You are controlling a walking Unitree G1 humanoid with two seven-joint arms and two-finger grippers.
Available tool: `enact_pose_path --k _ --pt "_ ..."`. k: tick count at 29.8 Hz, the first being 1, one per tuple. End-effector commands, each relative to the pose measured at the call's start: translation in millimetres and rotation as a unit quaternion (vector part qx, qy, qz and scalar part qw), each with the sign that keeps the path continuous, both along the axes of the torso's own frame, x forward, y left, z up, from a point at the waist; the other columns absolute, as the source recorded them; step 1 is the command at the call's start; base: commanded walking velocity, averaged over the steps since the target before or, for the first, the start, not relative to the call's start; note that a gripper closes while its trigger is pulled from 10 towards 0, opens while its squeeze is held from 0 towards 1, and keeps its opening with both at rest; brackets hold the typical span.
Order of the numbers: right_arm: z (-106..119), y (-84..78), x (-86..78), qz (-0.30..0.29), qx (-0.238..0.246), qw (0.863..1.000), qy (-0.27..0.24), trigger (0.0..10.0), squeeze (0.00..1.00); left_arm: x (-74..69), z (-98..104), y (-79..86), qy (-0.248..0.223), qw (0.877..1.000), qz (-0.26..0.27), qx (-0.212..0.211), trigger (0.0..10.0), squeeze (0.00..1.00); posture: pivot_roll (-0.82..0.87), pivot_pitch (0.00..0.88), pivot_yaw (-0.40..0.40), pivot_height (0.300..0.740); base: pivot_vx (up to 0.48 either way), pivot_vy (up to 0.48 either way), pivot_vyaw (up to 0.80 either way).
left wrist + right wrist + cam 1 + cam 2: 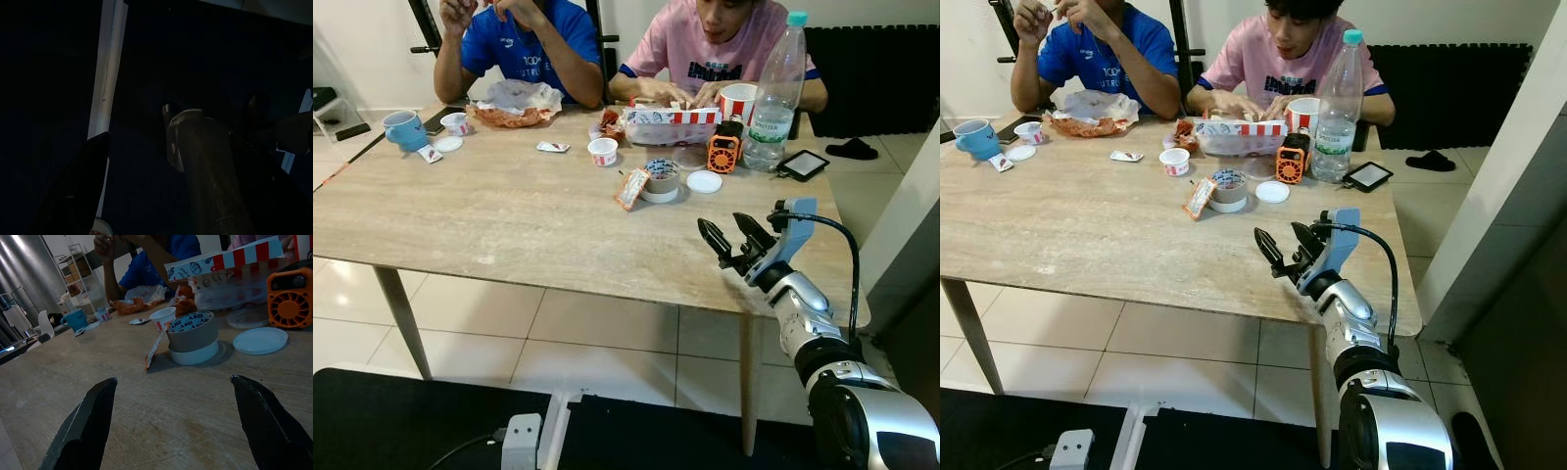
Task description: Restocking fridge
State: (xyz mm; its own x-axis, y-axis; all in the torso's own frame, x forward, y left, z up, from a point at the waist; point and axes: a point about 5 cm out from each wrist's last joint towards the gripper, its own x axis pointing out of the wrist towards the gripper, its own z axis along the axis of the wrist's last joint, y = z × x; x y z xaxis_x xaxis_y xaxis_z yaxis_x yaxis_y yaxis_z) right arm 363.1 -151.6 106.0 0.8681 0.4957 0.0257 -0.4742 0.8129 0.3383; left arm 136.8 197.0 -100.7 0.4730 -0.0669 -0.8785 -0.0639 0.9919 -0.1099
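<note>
Left eye view: the water bottle (pixel 775 93), the likeliest thing to restock, stands upright at the surface's (pixel 489 235) far right, beside an orange gadget (pixel 723 153). The right gripper (pixel 732 242) hovers over the near edge, jaws spread, empty, facing the tape rolls. Two people eat opposite; tiled floor (pixel 607 333) below.

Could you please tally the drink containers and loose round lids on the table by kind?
Clear plastic bottle: 1
Blue mug: 1
Red-and-white striped paper cup: 1
Small white sauce cups: 2
Loose round white lids: 2
Total: 7
</note>
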Motion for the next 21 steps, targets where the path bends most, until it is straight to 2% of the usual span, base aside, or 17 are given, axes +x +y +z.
enact_pose_path --k 1,6,21 --pt "1.4 1.6 -0.3 0.007 -0.006 1.0 -0.008 10.0 0.0 -5.3 -1.8 0.1 0.007 1.0 -0.001 0.002 10.0 0.0 -0.05 0.0 0.057 0.74 0.0 0.0 0.0" --pt "-2.4 2.5 -2.2 0.011 -0.017 1.0 -0.003 10.0 0.0 -0.5 -0.6 -2.9 -0.001 1.0 -0.002 -0.003 10.0 0.0 -0.05 0.0 0.057 0.74 0.0 0.0 0.0" --pt "-2.7 4.1 -2.6 0.018 -0.018 1.0 -0.002 10.0 0.0 -2.9 -1.2 -2.1 0.003 1.0 -0.002 -0.005 10.0 0.0 -0.04 0.0 0.045 0.74 0.0 0.0 0.0"
